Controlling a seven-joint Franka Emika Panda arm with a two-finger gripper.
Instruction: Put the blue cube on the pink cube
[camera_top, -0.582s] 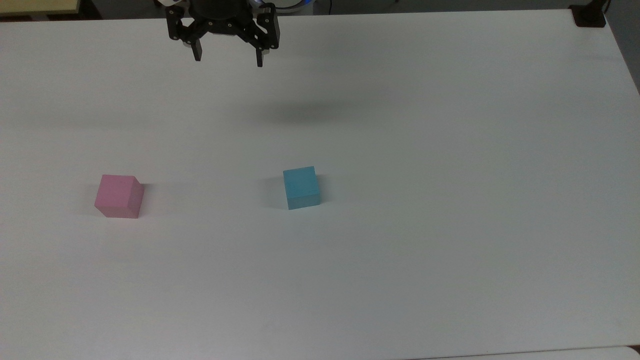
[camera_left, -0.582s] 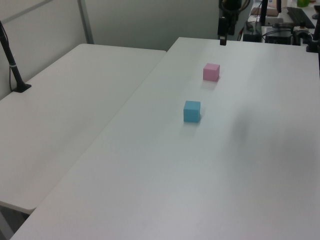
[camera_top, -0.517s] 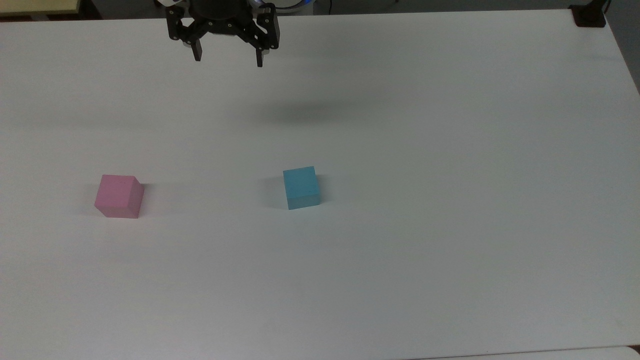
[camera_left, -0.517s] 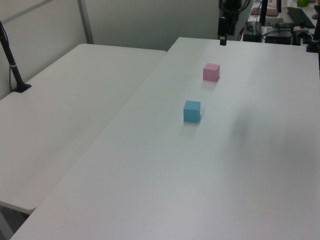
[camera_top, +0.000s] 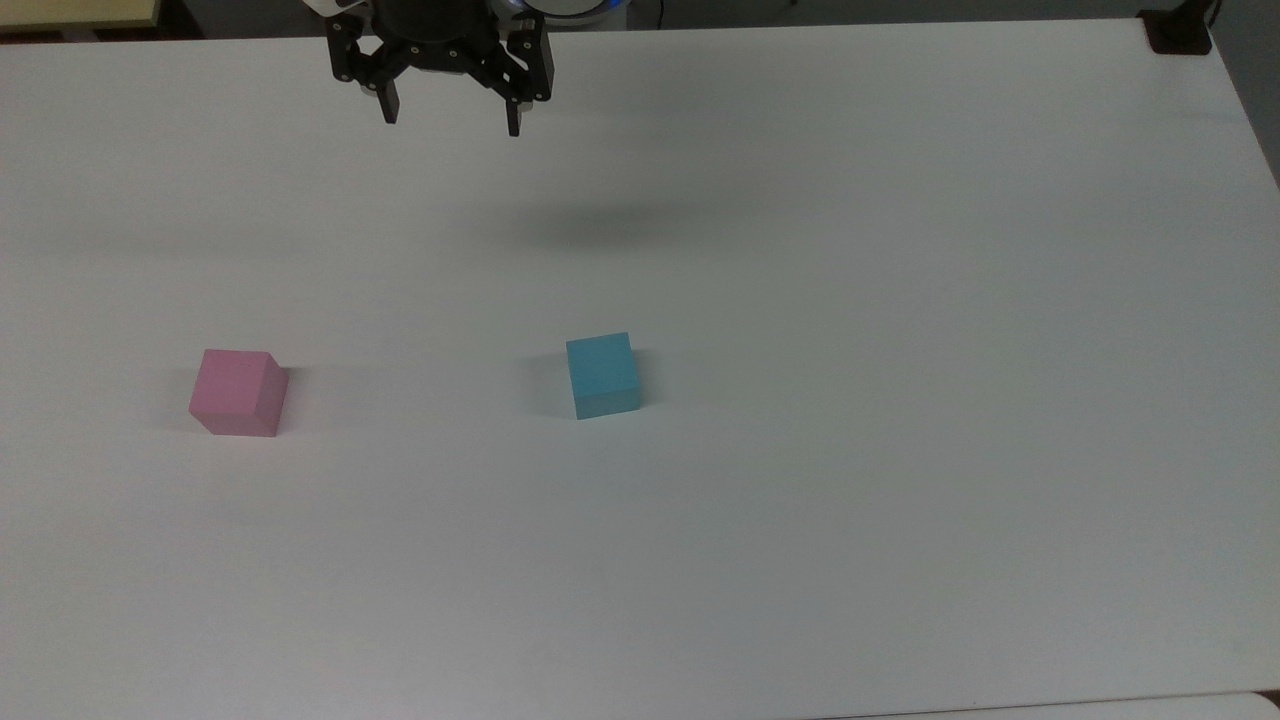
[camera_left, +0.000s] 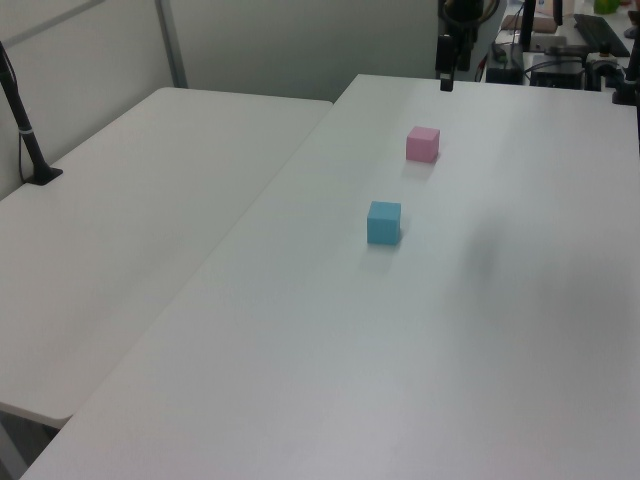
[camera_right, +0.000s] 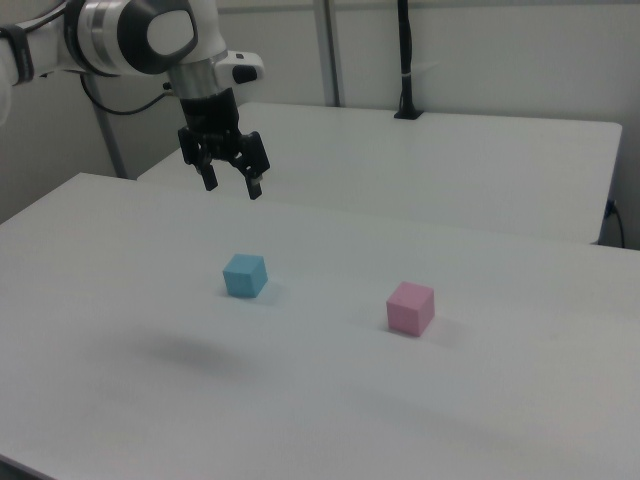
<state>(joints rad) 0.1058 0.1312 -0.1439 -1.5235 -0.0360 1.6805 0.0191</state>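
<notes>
Inspecting the top view from left to right: the pink cube (camera_top: 238, 392) is sitting at the frame's left, flat on the white table (camera_top: 900, 300), with nothing on it. I am judging it the base of the stack, so it needs no handling. My gripper (camera_top: 450, 118) is hanging at the upper left of centre, raised clear of the surface, fingers spread wide and carrying nothing. I am reading that wide spread as preparation for straddling a cube. The blue cube (camera_top: 603, 375) is resting near the frame's centre, well apart from the pink cube and below my gripper in the frame, turned slightly askew to the table edge. In the right view, my gripper (camera_right: 229, 184) is hovering above and behind the blue cube (camera_right: 244, 275), with the pink cube (camera_right: 410, 307) to the right. Pickup not yet begun.
</notes>
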